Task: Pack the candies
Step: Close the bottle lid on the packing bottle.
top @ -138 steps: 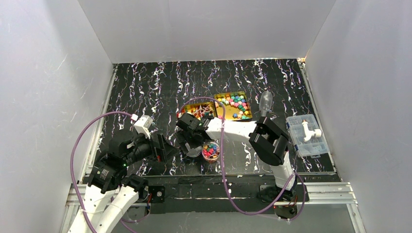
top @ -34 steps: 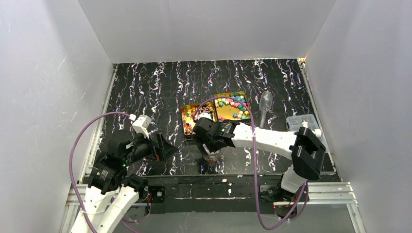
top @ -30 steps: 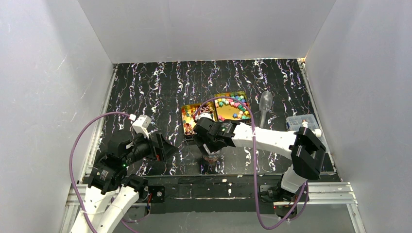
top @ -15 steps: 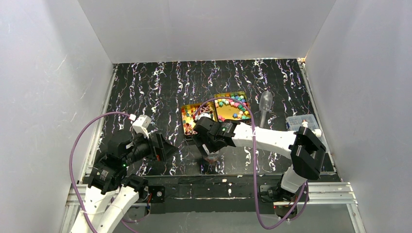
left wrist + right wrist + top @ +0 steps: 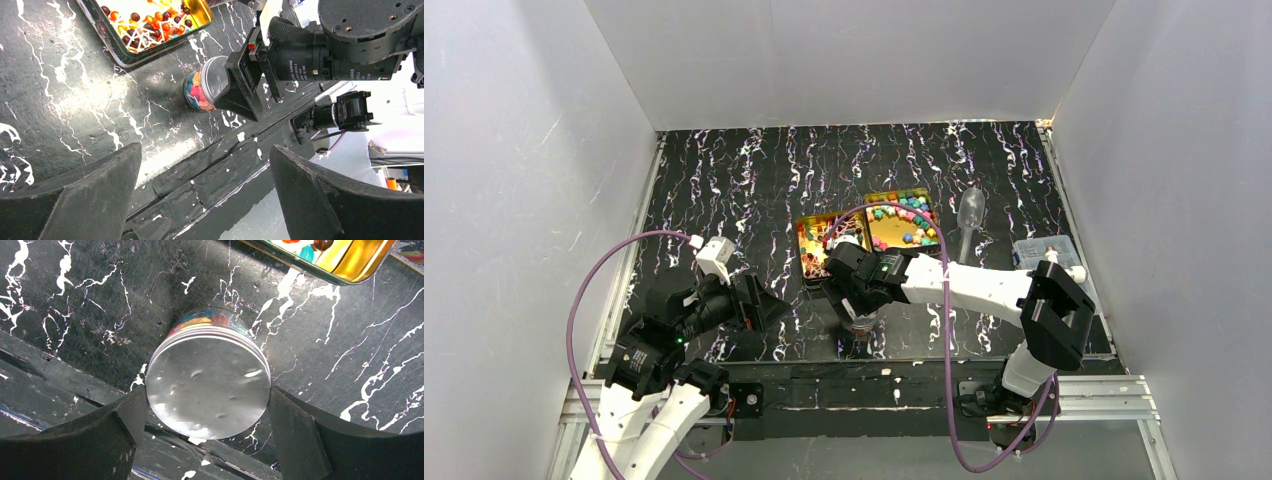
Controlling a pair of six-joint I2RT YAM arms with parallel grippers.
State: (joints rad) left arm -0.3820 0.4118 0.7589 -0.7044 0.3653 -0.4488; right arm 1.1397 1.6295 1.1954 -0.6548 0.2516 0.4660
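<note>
A small clear jar holding colourful candies stands near the table's front edge. My right gripper hangs straight above it, both fingers pressed against the rim of its round pale lid, which sits on the jar's mouth. In the top view the right gripper partly hides the jar. Behind it are two gold tins: one with star-shaped candies, one with round lollipops. My left gripper is open and empty, hovering to the jar's left.
A clear compartment box with a white fitting lies at the right edge. A clear plastic scoop lies right of the tins. The black front rail runs just below the jar. Grey walls close in three sides.
Since the oldest frame my right gripper has swung from left of the open jar to right over it, and the lid now covers the candies. Nothing has moved in the last second.
</note>
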